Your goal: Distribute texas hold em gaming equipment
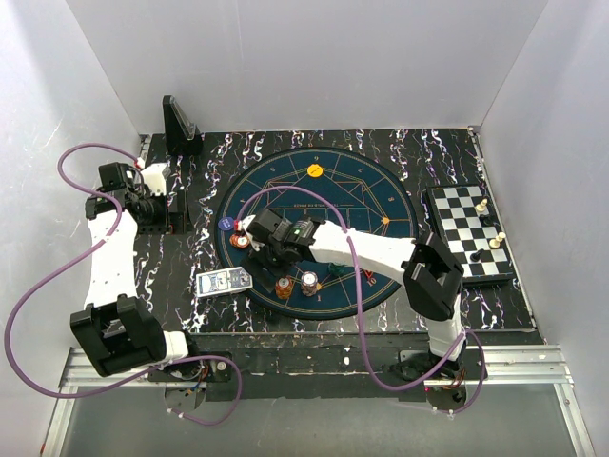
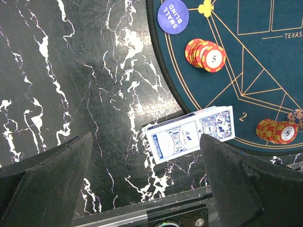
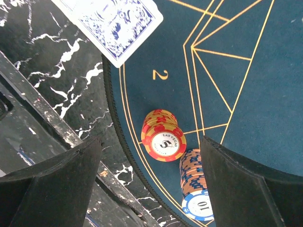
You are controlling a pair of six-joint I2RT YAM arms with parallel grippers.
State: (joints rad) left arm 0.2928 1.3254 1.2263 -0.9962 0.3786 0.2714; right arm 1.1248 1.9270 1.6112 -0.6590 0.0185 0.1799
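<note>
A blue-white card deck (image 1: pixel 224 282) lies at the round teal mat's (image 1: pixel 362 190) front left edge; it also shows in the left wrist view (image 2: pixel 189 135) and the right wrist view (image 3: pixel 118 23). Red-yellow chips (image 3: pixel 163 139) and a blue-orange stack (image 3: pixel 196 184) stand near the "2" mark. Another red-yellow stack (image 2: pixel 205 54) sits by the blue SMALL BLIND button (image 2: pixel 173 16). My right gripper (image 1: pixel 255 231) is open and empty, above the chip stacks (image 3: pixel 149 142). My left gripper (image 1: pixel 152 205) is open and empty at the left, with the deck showing between its fingers (image 2: pixel 146 137). I see no triangular marker.
A black-white chessboard (image 1: pixel 468 233) with pieces lies at the right. A black upright stand (image 1: pixel 179 124) is at the back left. A yellow disc (image 1: pixel 315 171) sits on the far part of the mat. The table's metal front edge (image 2: pixel 156 210) runs close below the deck.
</note>
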